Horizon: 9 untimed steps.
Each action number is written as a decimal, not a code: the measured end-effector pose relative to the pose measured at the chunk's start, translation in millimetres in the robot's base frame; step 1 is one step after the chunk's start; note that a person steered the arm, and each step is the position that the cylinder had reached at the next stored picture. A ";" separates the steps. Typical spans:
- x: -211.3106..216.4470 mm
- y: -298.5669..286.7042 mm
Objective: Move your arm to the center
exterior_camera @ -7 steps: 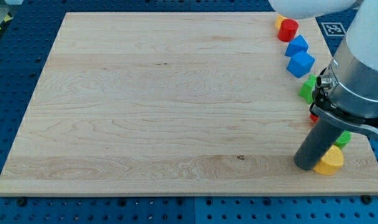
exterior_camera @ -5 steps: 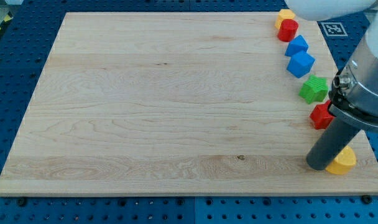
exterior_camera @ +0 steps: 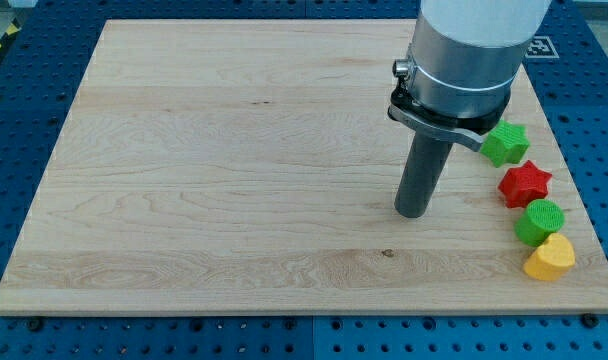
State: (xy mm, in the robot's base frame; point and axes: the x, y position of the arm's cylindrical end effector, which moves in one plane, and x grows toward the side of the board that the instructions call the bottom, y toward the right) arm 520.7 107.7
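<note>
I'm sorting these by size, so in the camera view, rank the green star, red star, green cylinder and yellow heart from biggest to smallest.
1. Red star and yellow heart: about alike, slightly the largest.
2. Green cylinder: close behind.
3. Green star: looks smallest, but the arm hides part of it and it sits farther up the view, so this is unsure.

Bright, even overhead light; sharp focus throughout; soft glare on desk (exterior_camera: 234, 150); barely any shadows.

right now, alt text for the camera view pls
My tip rests on a wooden board, right of centre, touching no block. Along the view's right edge lie a green star, red star, green cylinder and yellow heart.
</note>
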 end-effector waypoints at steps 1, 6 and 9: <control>0.0 0.0; 77.2 -31.0; -14.2 -147.8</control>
